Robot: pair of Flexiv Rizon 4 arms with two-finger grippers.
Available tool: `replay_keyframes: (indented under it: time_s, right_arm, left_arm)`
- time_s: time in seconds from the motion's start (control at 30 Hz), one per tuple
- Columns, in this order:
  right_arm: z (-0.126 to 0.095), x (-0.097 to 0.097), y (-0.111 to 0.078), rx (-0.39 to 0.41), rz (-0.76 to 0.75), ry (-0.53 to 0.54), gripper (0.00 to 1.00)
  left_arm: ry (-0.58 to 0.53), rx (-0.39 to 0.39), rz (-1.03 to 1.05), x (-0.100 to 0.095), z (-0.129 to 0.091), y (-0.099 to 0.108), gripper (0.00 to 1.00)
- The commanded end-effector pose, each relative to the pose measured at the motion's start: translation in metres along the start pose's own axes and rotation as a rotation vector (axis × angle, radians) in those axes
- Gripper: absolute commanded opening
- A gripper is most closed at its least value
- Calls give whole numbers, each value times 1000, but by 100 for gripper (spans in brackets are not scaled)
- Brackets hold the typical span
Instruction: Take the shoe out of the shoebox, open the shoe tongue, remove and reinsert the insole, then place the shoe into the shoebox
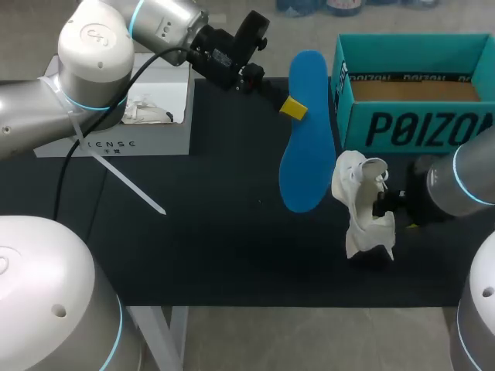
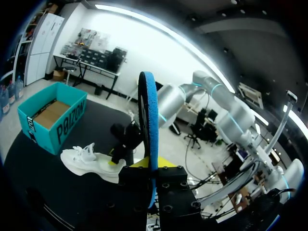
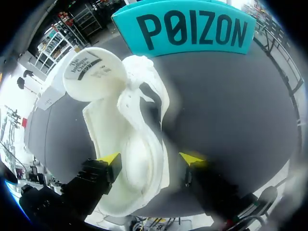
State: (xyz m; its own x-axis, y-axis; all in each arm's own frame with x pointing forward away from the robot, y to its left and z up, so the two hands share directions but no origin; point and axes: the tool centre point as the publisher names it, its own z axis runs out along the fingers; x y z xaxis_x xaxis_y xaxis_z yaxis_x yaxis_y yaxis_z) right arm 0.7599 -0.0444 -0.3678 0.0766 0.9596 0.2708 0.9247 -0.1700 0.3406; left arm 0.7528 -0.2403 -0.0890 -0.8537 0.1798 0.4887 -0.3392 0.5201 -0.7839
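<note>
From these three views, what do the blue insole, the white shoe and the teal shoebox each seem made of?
Blue insole: probably foam, matte; thin, grainy edge in the left wrist view. White shoe: seemingly soft textile or synthetic, matte; it folds and creases. Teal shoebox: likely cardboard; plain brown inside, thin straight walls.

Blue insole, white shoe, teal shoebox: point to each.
blue insole (image 1: 305,162), head view, middle of its face
white shoe (image 1: 356,193), head view, its upper
teal shoebox (image 1: 421,110), head view, front wall
</note>
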Motion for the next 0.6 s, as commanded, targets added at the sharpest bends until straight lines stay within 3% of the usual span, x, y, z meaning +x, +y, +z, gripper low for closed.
replay_keyframes:
  time_s: [0.03,0.17,0.6]
  right_arm:
    - [-47,-4,7,1,-21,9,100]
    - [-66,-3,22,23,-50,55,100]
    - [-66,-3,22,23,-50,55,100]
  left_arm:
    - [-2,-2,0,0,0,0,0]
    - [-2,-2,0,0,0,0,0]
    - [-2,-2,0,0,0,0,0]
